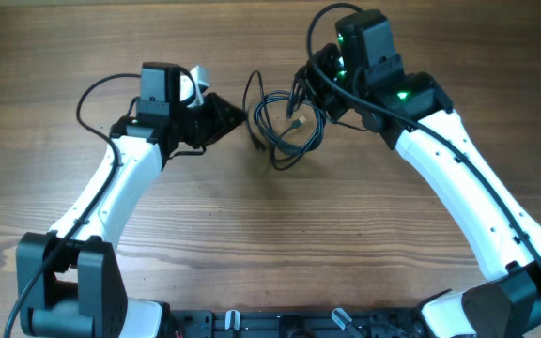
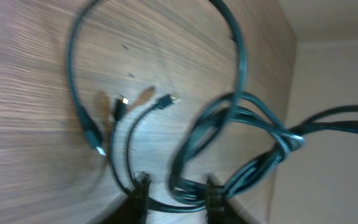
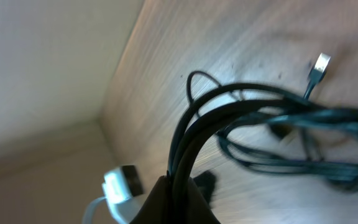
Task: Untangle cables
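Wooden tabletop [image 1: 270, 244], cables [image 1: 285, 127] in a loose, looped tangle.

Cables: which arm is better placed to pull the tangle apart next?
Right, probably: the right pincer is shut on several strands of the cables; the left pincer stands open, gripping nothing.

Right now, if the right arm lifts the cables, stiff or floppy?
Likely floppy: the cables lie in loose curved loops and sag from the right gripper, shut on several strands. Probably light, since the cords are thin. Strands cross, so the bunch may drag along together, and the plug could snag.
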